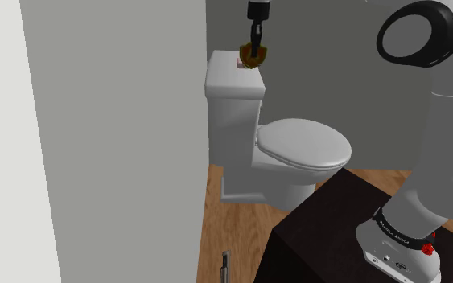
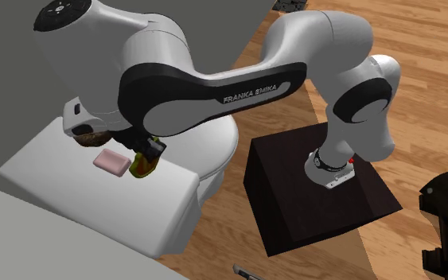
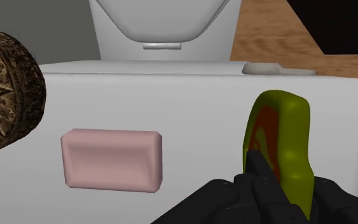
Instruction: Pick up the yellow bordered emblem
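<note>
Black gripper (image 1: 254, 45) clamped on the yellow-bordered emblem (image 1: 254, 57) at the toilet tank (image 1: 234, 88).
Shoulder view: the emblem sits at the tank lid's far edge, just beside a pink bar (image 1: 239, 59). Second exterior view: the arm (image 2: 214, 87) reads "FRANKA EMIKA", and a brown carved disc (image 2: 93, 140) lies near the bar. Wrist view: the fingers (image 3: 260, 167) pinch the upright emblem, whose centre is orange-red, and a flush button (image 3: 269, 68) shows.

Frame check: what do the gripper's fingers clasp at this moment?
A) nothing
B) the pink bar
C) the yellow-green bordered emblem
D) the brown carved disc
C: in the wrist view the black fingers of the gripper clasp the yellow-green emblem upright, while the pink bar and the brown disc lie apart from them on the toilet tank.
</note>
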`<state>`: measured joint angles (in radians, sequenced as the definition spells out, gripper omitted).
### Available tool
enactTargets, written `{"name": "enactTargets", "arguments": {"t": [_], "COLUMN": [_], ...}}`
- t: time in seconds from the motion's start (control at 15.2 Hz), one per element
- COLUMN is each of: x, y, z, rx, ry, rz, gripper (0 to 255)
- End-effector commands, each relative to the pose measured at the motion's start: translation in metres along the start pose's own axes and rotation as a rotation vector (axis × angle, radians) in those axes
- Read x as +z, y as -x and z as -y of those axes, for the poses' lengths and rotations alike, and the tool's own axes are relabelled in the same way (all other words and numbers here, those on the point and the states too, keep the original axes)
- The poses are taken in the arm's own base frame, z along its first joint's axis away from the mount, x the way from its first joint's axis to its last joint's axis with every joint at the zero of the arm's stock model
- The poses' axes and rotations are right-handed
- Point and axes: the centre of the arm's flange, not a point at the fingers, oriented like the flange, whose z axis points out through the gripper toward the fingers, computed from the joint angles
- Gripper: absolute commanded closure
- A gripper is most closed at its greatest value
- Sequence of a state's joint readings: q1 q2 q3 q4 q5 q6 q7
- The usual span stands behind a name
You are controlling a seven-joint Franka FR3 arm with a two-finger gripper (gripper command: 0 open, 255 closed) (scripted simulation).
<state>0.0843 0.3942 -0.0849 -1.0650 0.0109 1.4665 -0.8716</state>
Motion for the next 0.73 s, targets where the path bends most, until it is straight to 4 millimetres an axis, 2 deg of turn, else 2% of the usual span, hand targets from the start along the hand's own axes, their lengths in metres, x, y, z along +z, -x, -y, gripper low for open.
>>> {"name": "enactTargets", "arguments": {"t": [0.0, 0.53, 0.66], "x": [-0.011, -0.054, -0.054], "y": [0.001, 0.001, 0.001], "z": [0.001, 0.0, 0.0], "rx": [0.0, 0.0, 0.0], "ry": [0.0, 0.0, 0.0], "rz": [0.0, 0.0, 0.0], "gripper": [255, 255, 255]}}
